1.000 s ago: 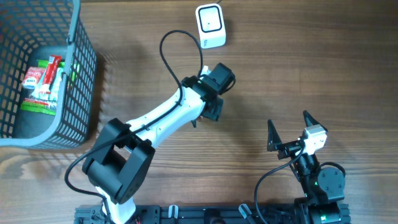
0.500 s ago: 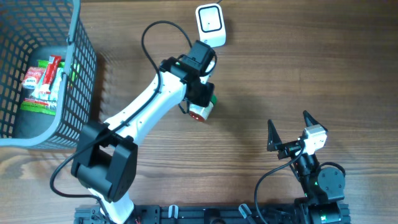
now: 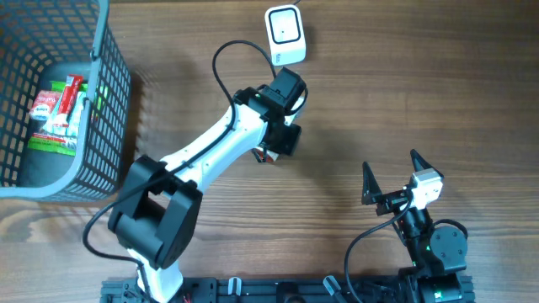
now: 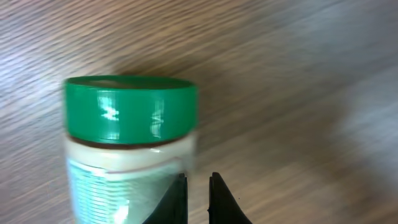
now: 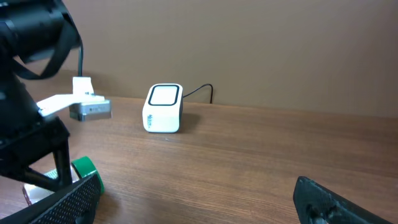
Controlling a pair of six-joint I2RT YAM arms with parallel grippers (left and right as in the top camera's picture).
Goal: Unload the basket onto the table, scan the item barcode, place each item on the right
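I count one jar (image 4: 127, 134), one white scanner (image 3: 285, 34), one wire basket (image 3: 115, 94) and two arms on the wooden desk (image 3: 438, 76). The basket sits at the far left edge and holds a few packets (image 3: 59, 114); I cannot count them through the mesh.

The jar has a green lid (image 4: 130, 109) and a pale body with a printed label. From the right wrist view it looks to be lying on its side, lid end up toward the scanner. From overhead the left arm (image 3: 215, 147) hides nearly all of it. Only a small reddish bit shows at the arm's lower edge, near the middle of the desk and below the scanner, with the gripper between the two.

The left gripper (image 4: 199, 186) has its jaws drawn together, with only a thin slit between the black fingers (image 4: 177, 199). The jar is not in that slit. In the left wrist view it lies just to the left of the fingers, its body right against the nearer one. I cannot tell whether they actually touch. So I read this gripper as closed on nothing.

The right gripper (image 3: 390, 164) stands at the near right of the desk with its jaws wide apart and nothing between them, well away from the jar. The scanner sits at the far edge with its window facing up, and a dark cable (image 5: 206, 92) runs from its back.
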